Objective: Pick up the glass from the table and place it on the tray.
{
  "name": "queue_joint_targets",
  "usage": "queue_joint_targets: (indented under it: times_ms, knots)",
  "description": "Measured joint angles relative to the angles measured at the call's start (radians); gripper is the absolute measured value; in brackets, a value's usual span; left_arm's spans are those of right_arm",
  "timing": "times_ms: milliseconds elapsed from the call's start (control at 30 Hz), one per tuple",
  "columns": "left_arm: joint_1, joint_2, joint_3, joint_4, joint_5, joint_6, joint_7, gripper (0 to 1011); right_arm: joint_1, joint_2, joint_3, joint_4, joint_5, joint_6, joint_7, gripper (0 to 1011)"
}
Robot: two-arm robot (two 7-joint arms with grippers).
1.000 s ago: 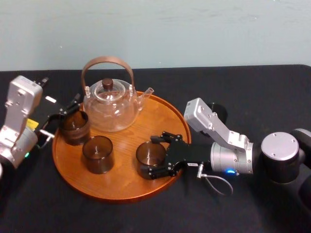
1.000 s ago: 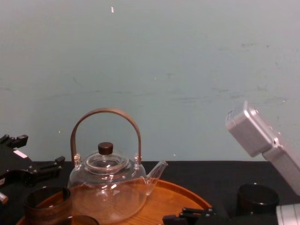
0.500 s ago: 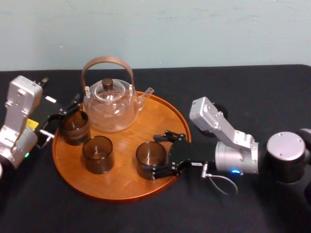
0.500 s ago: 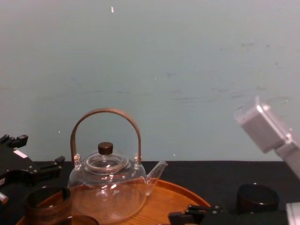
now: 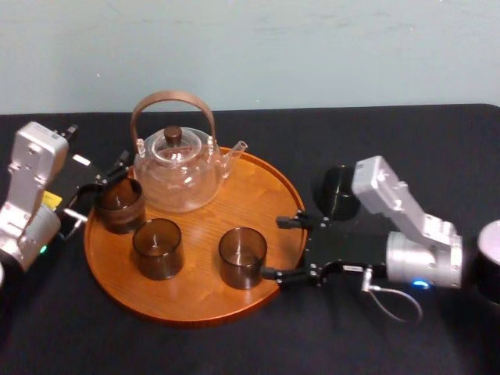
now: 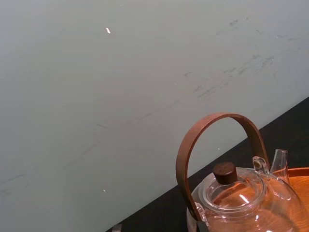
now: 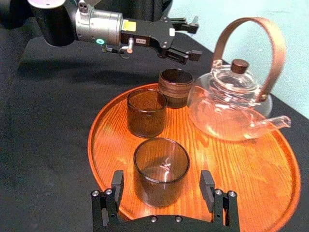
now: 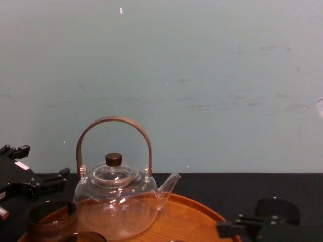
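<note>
On the near right of the round wooden tray (image 5: 195, 308), the glass (image 5: 242, 256) stands upright; the right gripper (image 5: 275, 248), jaws apart, sits just beside it. Farther back are a second tumbler (image 5: 157, 248), a third tumbler (image 5: 119, 205) with the left gripper (image 7: 193, 38) by it, jaws apart, and one glass teapot (image 5: 176, 173). Black tabletop (image 5: 406, 141), pale green wall (image 5: 312, 47).

Smoky brown glass (image 5: 242, 256); orange-brown grained tray (image 5: 258, 187); black table (image 5: 422, 141); pale teal wall (image 5: 312, 47).
</note>
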Motion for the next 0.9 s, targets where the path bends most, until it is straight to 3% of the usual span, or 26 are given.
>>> queue_joint_targets:
  times_ms: [333, 600, 900]
  knots:
    - [0.0, 0.0, 0.0, 0.0, 0.0, 0.0, 0.0, 1001, -0.084, 0.082, 0.073, -0.061, 0.049, -0.013, -0.038, 1002]
    - [0.0, 0.0, 0.0, 0.0, 0.0, 0.0, 0.0, 1001, -0.127, 0.102, 0.137, -0.062, 0.061, -0.004, -0.109, 1002]
    - [0.0, 0.0, 0.0, 0.0, 0.0, 0.0, 0.0, 1001, -0.149, 0.093, 0.199, -0.028, 0.058, 0.038, -0.191, 1003]
